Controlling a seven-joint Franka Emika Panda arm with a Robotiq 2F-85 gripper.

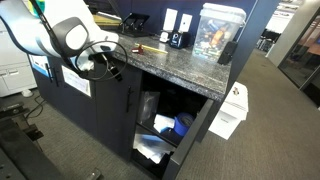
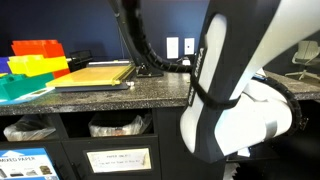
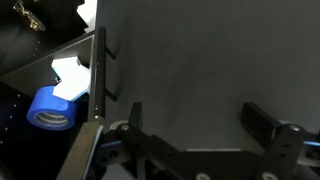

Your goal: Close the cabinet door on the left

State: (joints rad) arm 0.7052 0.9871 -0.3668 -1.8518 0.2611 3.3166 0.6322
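The cabinet door (image 1: 203, 135), a tall dark panel, stands swung open at the far side of the open cabinet and shows nearly edge-on. In the wrist view a dark flat panel (image 3: 200, 60) with a small vertical bar handle (image 3: 103, 65) near its edge fills most of the frame. It looks like the shut panel (image 1: 105, 105) beside the opening. My gripper (image 3: 200, 118) is open and empty, close in front of this panel and not touching the handle. My white arm (image 1: 70, 35) hangs in front of the counter's front edge.
The open cabinet holds a blue tape roll (image 3: 50, 110) and white items (image 3: 70, 75), also seen in an exterior view (image 1: 183, 123). The granite counter (image 1: 170, 65) carries a clear box (image 1: 218, 30). Coloured trays (image 2: 35, 60) and a yellow pad (image 2: 95, 75) lie on the counter. A white box (image 1: 230, 112) stands on the floor.
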